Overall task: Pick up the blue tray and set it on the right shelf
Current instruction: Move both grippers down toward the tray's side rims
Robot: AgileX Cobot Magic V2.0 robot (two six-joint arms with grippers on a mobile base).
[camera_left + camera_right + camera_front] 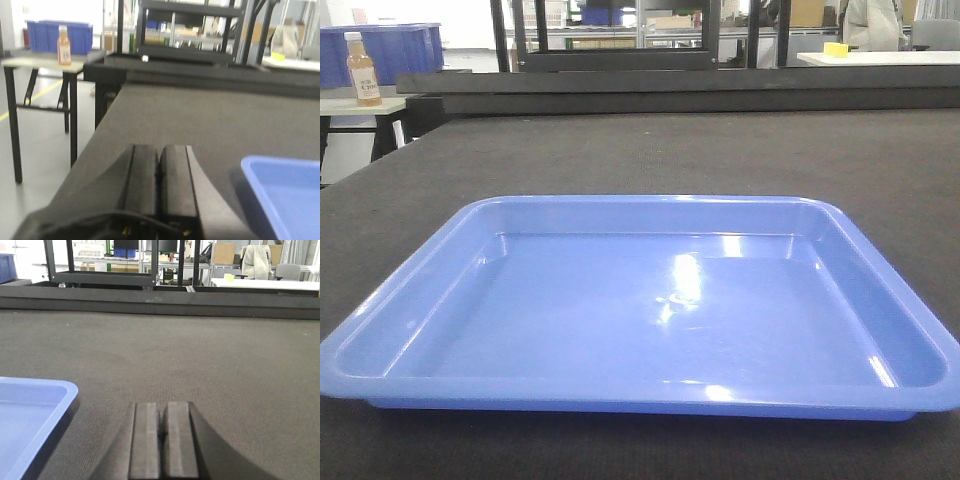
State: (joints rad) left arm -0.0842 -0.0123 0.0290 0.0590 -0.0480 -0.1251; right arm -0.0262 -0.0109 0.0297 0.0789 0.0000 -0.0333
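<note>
The blue tray [640,310] lies flat and empty on the dark tabletop [650,150], filling the near half of the front view. My left gripper [159,150] is shut with nothing in it, low over the table to the left of the tray's corner [285,192]. My right gripper [162,407] is shut too, holding nothing, to the right of the tray's other corner [30,410]. Neither gripper touches the tray. The right shelf is out of view.
A small side table [50,62] stands left of the tabletop, carrying a bottle of orange drink [362,70], with a dark-blue bin [405,50] behind it. A raised black ledge [670,85] runs along the table's far edge, with dark racks [100,262] behind it.
</note>
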